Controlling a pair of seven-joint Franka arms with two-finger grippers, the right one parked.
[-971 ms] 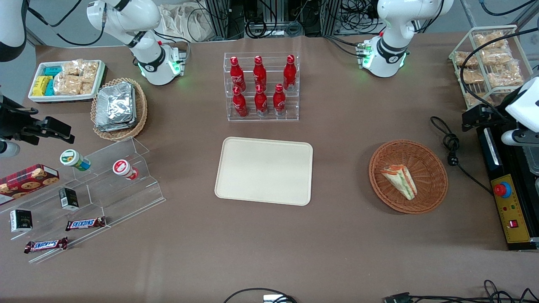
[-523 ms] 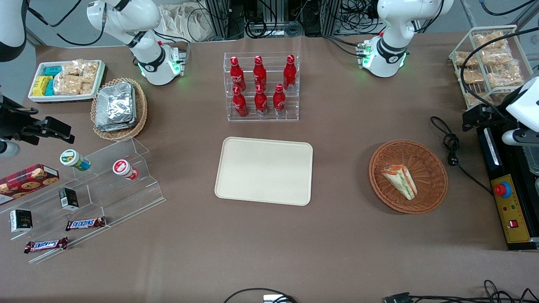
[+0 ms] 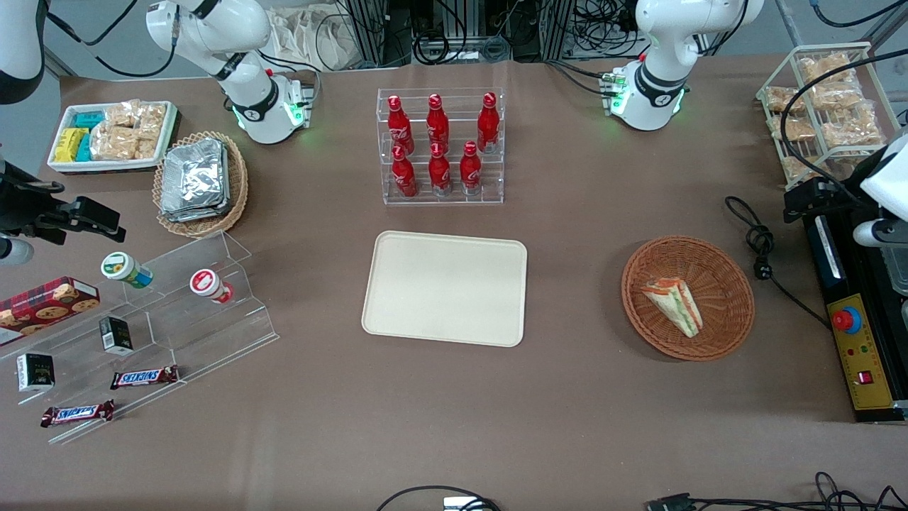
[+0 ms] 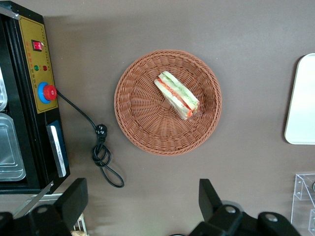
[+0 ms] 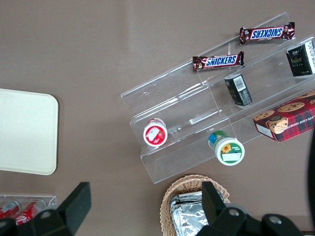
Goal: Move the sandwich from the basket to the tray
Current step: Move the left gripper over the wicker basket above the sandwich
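Right now, front view: the sandwich (image 3: 674, 306) is lying in the round reddish-brown wicker basket (image 3: 731, 273), which is sitting toward the working arm's end of the table, well apart from the cream tray (image 3: 445, 298) at mid-table. The tray is sitting bare, nearer the front camera than the rack of red cola bottles (image 3: 438, 145). The left gripper (image 3: 816, 199) is hanging over the table's edge at the working arm's end, above the black control box (image 3: 855, 348), not yet over the basket.

Left wrist view: gripper (image 4: 142, 204) is looking straight down, fingers (image 4: 209, 196) spread wide and holding nothing; sandwich (image 4: 177, 95) is resting slanted in the basket (image 4: 142, 132), black power cord (image 4: 101, 147) lying just beside the basket.

Right wrist view: part of the tray (image 5: 24, 132) is showing, along with the clear snack rack.

Risks, judging: the clear wrap is looking slippery and the wedge is tapering, so a pinch could slide off or squash the bread; fingers could catch the weave and drag the basket.
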